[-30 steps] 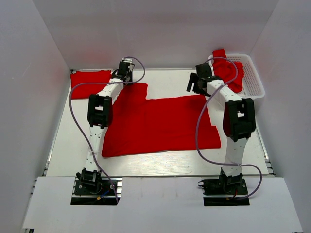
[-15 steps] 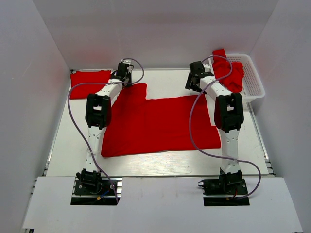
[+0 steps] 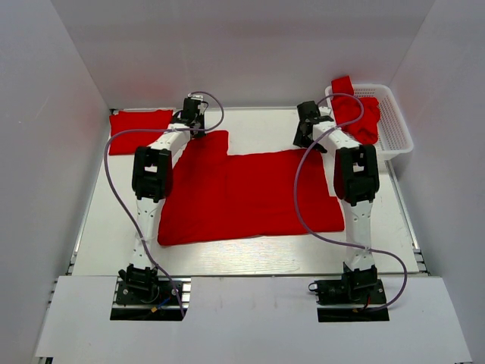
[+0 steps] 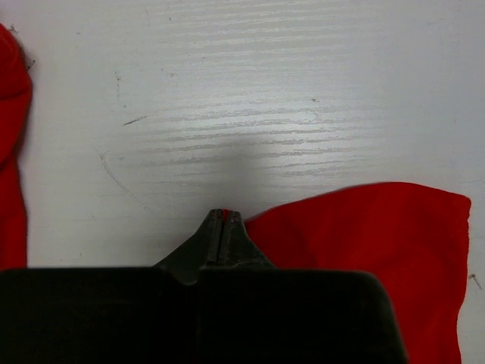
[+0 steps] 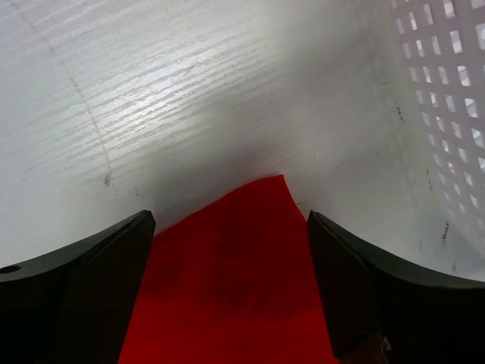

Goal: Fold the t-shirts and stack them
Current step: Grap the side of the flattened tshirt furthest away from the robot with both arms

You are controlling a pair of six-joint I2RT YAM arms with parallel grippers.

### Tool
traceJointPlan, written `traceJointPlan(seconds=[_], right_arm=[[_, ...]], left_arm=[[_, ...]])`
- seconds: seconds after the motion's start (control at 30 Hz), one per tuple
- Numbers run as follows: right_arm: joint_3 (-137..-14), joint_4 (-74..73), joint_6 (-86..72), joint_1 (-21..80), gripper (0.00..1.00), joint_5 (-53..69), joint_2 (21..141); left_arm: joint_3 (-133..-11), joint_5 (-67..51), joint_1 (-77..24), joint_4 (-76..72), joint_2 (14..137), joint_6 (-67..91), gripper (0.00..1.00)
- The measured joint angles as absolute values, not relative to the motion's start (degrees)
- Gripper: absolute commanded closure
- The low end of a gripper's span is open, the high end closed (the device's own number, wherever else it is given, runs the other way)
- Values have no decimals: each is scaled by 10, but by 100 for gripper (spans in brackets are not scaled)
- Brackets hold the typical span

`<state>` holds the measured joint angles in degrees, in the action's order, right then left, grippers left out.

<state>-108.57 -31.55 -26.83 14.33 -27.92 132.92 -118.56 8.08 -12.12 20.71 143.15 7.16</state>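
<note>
T-shirt [image 3: 250,197] lies spread on the table [image 3: 258,125]. My left tool [image 4: 221,216] is clamped, probably on its far corner; my right tool [image 5: 229,221] gapes astride the other. I'd drop low and pinch squarely.

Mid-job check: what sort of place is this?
Probably a lab test cell, not a home: plain white panel walls box in a white table, with a red cloth t-shirt laid out and a white plastic lattice basket.

Your left arm [image 3: 154,173] and right arm [image 3: 355,176] both stretch far forward. Your left gripper [image 4: 221,218] is pinched tight, seemingly on a sliver of the t-shirt [image 4: 364,250]. Your right gripper [image 5: 227,224] points down with its jaws spread wide.
</note>
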Motion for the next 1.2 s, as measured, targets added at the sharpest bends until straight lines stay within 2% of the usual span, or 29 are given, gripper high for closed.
traceJointPlan(seconds=[0.07,0.2,0.27,0.3,0.37,0.4,0.73,1.2], right_arm=[[-1078,-316,-271,140,24,-278,1329],[-1066,-307,-284,134,53,-272,1329],[-1062,-299,-289,132,62,-272,1329],[-1061,-294,-289,132,73,-271,1329],[-1059,-288,-284,132,86,-270,1329],[-1057,-284,-283,132,100,-270,1329],[-1020,-254,-256,131,100,-268,1308],[-851,-203,-218,131,100,-249,1176]], left_arm=[[-1184,80,-121,209,1430,72,100],[-1184,74,-118,210,1430,72,100],[-1184,68,-117,210,1429,72,100],[-1184,65,-117,210,1429,72,100],[-1178,58,-117,208,1426,72,100],[-1171,54,-116,207,1421,73,100],[-1098,23,-115,197,1343,69,100],[-827,-10,-116,136,1093,58,100]])
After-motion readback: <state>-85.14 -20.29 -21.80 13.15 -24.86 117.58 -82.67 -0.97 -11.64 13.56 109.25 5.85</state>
